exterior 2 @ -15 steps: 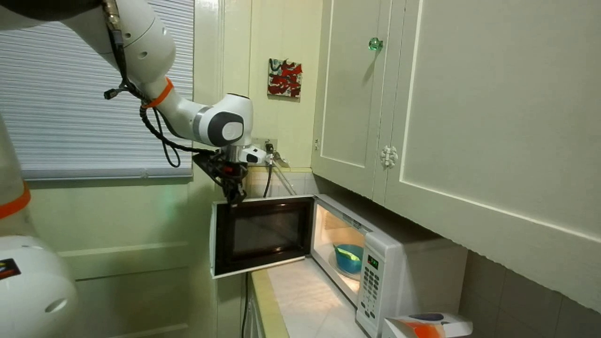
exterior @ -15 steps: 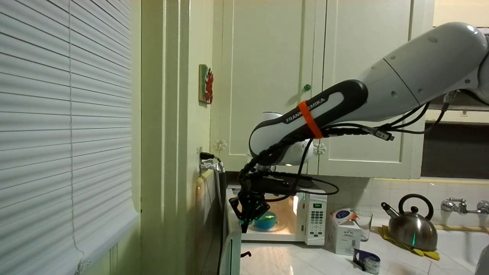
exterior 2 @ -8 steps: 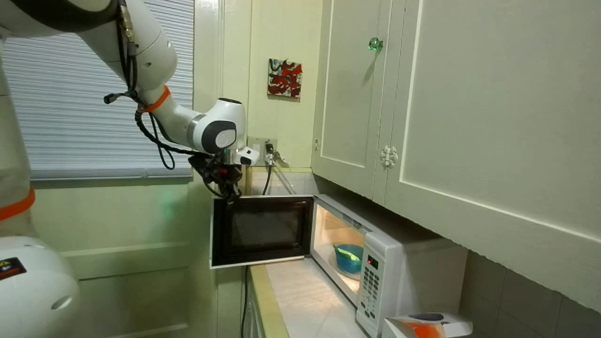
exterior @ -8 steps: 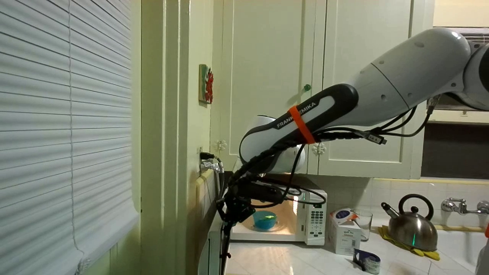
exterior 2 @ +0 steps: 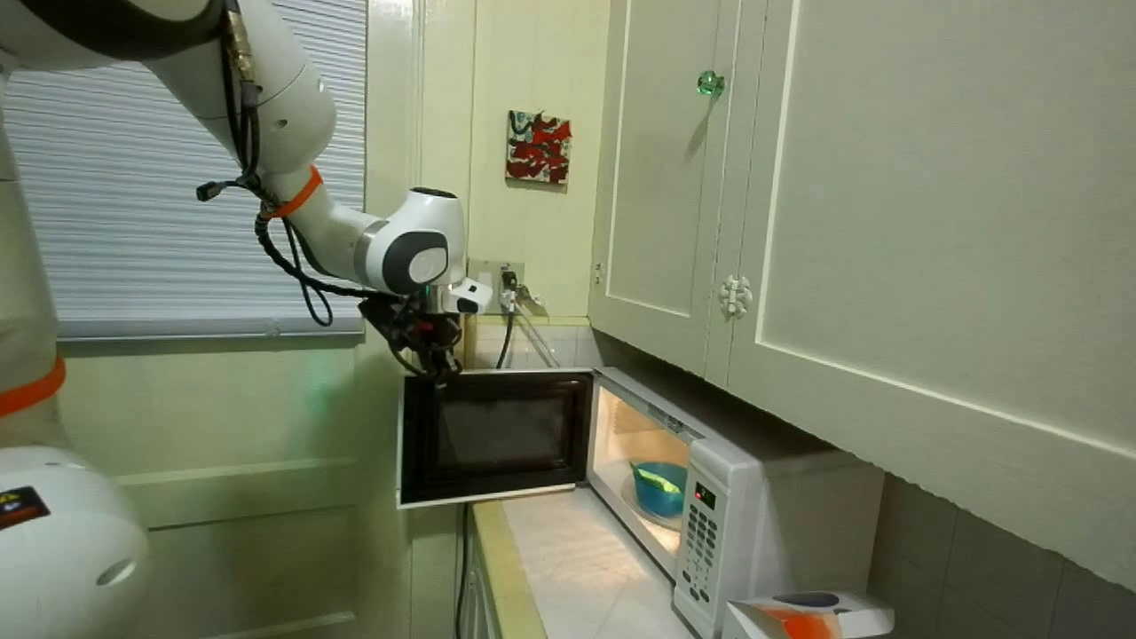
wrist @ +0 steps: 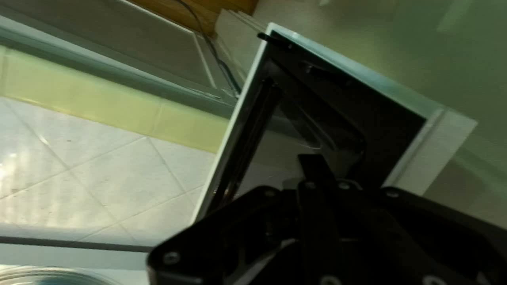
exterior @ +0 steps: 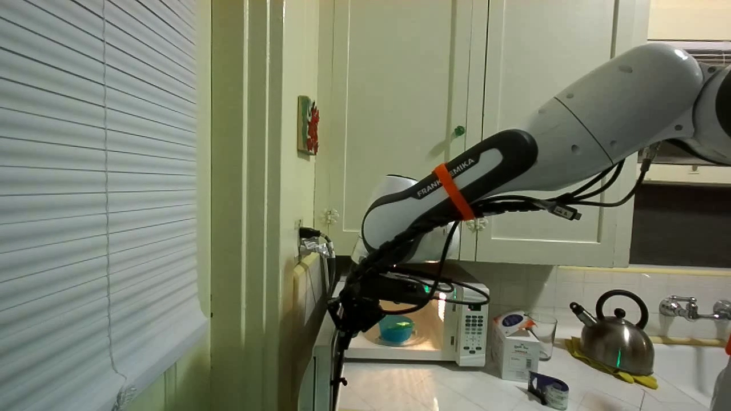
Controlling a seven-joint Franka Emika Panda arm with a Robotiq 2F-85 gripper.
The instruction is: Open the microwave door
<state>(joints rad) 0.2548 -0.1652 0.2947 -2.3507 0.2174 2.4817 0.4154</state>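
Observation:
The microwave door [exterior 2: 506,435] stands wide open, swung out from the lit microwave [exterior 2: 799,515] towards the wall. Its dark inner side faces the room. In an exterior view it shows nearly edge-on [exterior: 320,371], and it also shows in the wrist view [wrist: 356,111]. My gripper [exterior 2: 440,373] is at the door's upper free corner, on the inner side. It is dark in an exterior view [exterior: 342,339]. In the wrist view its fingers [wrist: 313,160] are together, over the door's inner face, with nothing seen between them. I cannot tell whether they touch the door.
A blue bowl [exterior 2: 658,488] sits inside the microwave. On the counter [exterior: 411,382] stand a white box [exterior: 518,354], a glass [exterior: 545,337], a dark ring-shaped wrapper [exterior: 548,391] and a kettle [exterior: 617,345]. Tall cabinets [exterior 2: 932,222] hang above. Wall and plugged cord [exterior 2: 508,328] are close behind the door.
The gripper moved towards the wall and the door swung open wider, mostly over the first half second. Since then the arm has shifted only slightly back and the door looks still.

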